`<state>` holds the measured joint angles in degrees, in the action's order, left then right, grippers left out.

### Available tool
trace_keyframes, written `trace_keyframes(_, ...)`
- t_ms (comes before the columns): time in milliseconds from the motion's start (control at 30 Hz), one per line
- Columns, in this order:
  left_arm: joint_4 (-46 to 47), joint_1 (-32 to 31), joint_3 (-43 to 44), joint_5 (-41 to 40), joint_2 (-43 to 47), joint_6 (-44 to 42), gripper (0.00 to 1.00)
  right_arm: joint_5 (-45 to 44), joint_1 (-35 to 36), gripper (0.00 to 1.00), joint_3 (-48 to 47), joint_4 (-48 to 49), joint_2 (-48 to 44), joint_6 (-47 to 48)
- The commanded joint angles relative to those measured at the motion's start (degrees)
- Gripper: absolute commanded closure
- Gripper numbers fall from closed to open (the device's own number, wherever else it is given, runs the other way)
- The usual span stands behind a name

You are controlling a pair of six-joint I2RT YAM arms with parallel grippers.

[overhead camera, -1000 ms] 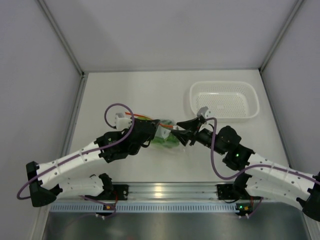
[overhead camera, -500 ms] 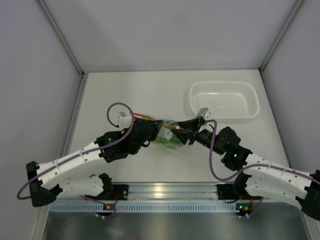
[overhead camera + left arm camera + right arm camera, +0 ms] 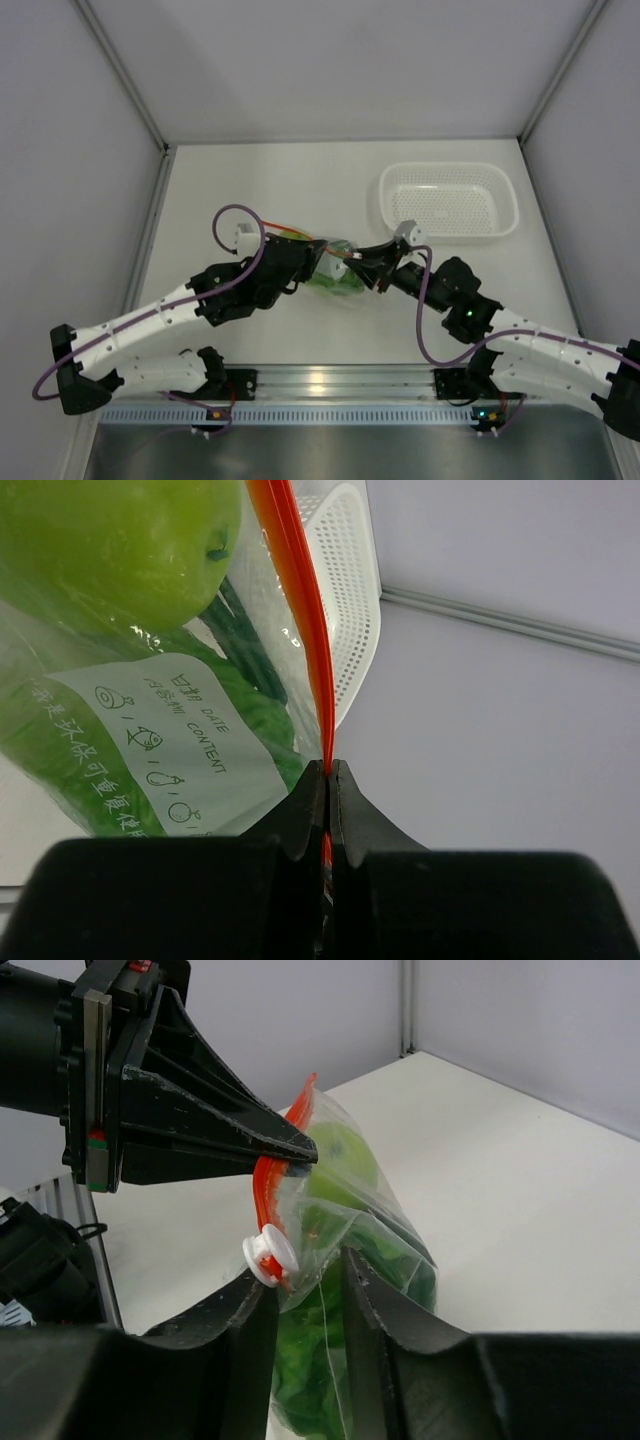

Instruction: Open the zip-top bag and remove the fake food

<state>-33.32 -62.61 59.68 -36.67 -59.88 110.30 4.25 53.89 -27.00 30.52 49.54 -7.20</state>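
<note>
The zip-top bag (image 3: 336,272) hangs between both grippers just above the table's middle. My left gripper (image 3: 328,767) is shut on its orange-red zip strip (image 3: 300,610), close to the strip's end. Inside the clear plastic I see a lime-green fruit (image 3: 120,540) and leafy lettuce (image 3: 310,1380). My right gripper (image 3: 305,1265) stands narrowly open around the bag's upper corner, plastic film between its fingers. The white slider (image 3: 268,1255) sits right at its left fingertip. The left gripper's tip (image 3: 298,1155) pinches the strip just above that.
A white perforated basket (image 3: 450,200) stands at the back right, seen behind the bag as the basket (image 3: 350,600) in the left wrist view. Both arms meet over the table's centre; grey walls close in the left, right and back.
My right gripper has stayed at the bag's slider corner and its fingers have narrowed around the plastic. The left gripper keeps its hold on the zip strip.
</note>
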Motion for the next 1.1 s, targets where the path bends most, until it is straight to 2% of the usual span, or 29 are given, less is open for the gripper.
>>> trace_keyframes(0,5.02,0.12,0.35,-0.86,2.22,-0.52,1.0,1.37,0.78,0.71,-0.94,3.23,-0.85,0.96)
trace_keyframes(100,5.02,0.12,0.09,-1.3,2.83,-0.61,1.0,1.72,0.78,0.78,-1.3,2.7,-1.02,1.14)
trace_keyframes(233,5.11,0.12,0.09,-1.39,2.92,-0.96,1.0,2.86,0.87,0.99,-1.65,2.53,-1.46,1.22)
trace_keyframes(567,5.11,0.12,-0.18,-2.09,1.78,-3.86,1.0,5.24,0.78,1.0,-3.58,-2.22,-4.1,2.02)
trace_keyframes(700,5.02,0.12,0.7,-2.18,0.9,-7.54,0.99,3.14,0.87,1.0,-5.6,-6.43,-4.1,2.19)
trace_keyframes(733,5.11,0.12,1.05,-2.27,0.55,-8.6,0.91,2.7,0.78,1.0,-6.13,-7.66,-3.66,2.19)
trace_keyframes(767,5.02,0.12,2.18,-2.36,-0.23,-10.0,0.76,2.17,0.78,1.0,-7.52,-10.54,-3.22,2.11)
trace_keyframes(800,5.02,0.21,2.72,-2.36,-0.5,-13.06,0.65,1.03,0.78,1.0,-8.49,-12.83,-2.61,2.19)
trace_keyframes(867,5.02,0.29,3.6,-2.36,-0.94,-16.16,0.52,0.67,0.87,1.0,-10.96,-16.27,-0.85,2.37)
trace_keyframes(900,5.02,0.29,3.77,-2.62,-0.77,-18.52,0.43,0.32,0.87,1.0,-11.49,-18.72,-0.5,2.19)
trace_keyframes(1067,6.07,0.38,4.3,-3.5,1.69,-27.13,0.19,-1.52,0.87,1.0,-16.14,-26.03,0.91,0.61)
